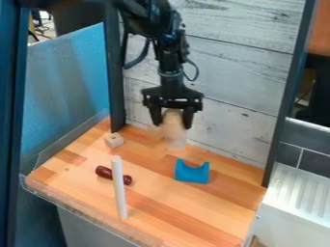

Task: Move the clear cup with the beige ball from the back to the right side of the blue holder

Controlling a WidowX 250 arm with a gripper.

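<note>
The gripper (172, 120) hangs over the back of the wooden table, shut on a pale tan object (172, 126) that looks blurred, its exact shape unclear. Below and a little to the right, a blue block with a curved notch on top (192, 173) rests on the table. A small light wooden cube (114, 140) with a hole lies at the left back. Near the front left, a white rod (119, 190) appears to stand upright, partly hiding a dark red turned piece (103, 171) behind it.
A butcher-block tabletop (158, 202) has a clear rim along its front left edge. White plank boards (238, 87) rise behind it, a blue panel (71, 79) stands at left, and a white ribbed unit (293, 202) at right. Dark posts flank the back.
</note>
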